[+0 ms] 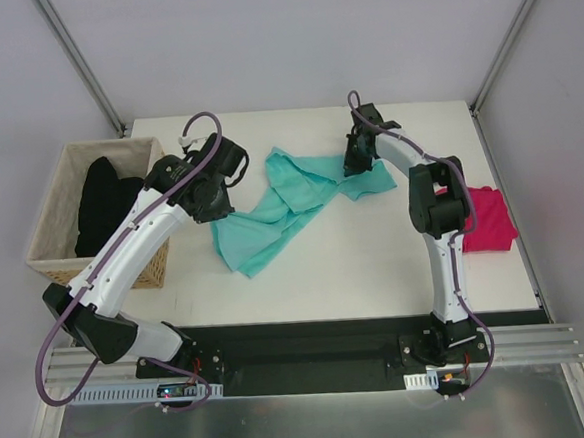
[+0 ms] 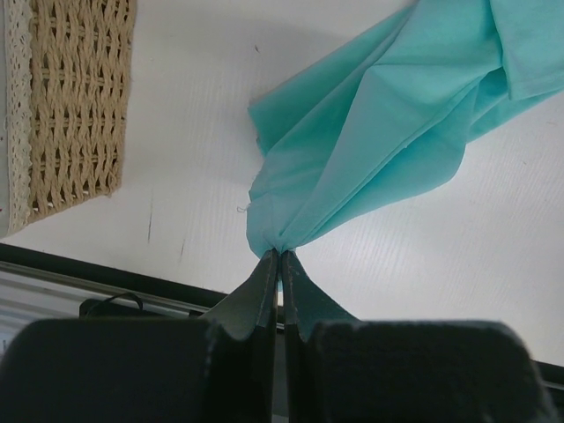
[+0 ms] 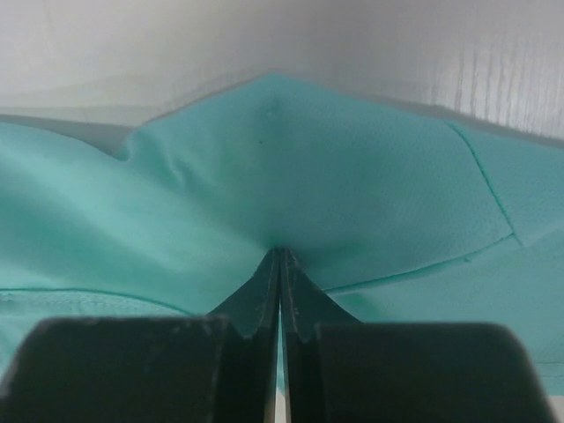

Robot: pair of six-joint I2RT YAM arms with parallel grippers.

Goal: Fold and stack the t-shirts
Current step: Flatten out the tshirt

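Observation:
A teal-mint t-shirt (image 1: 286,204) lies crumpled across the middle of the white table (image 1: 365,264). My left gripper (image 1: 214,206) is shut on its left edge; in the left wrist view the cloth (image 2: 370,132) bunches at the closed fingertips of that gripper (image 2: 280,254) and hangs lifted. My right gripper (image 1: 354,164) is shut on the shirt's right part; the fabric (image 3: 291,167) puckers into the tips of that gripper (image 3: 280,250). A magenta-pink t-shirt (image 1: 491,220) lies folded at the table's right edge, partly behind the right arm.
A wicker basket (image 1: 56,210) with a pale liner and dark clothing (image 1: 105,197) inside stands on the table's left side, close under my left arm. In the left wrist view the basket's woven side (image 2: 75,97) is at upper left. Enclosure walls surround the table.

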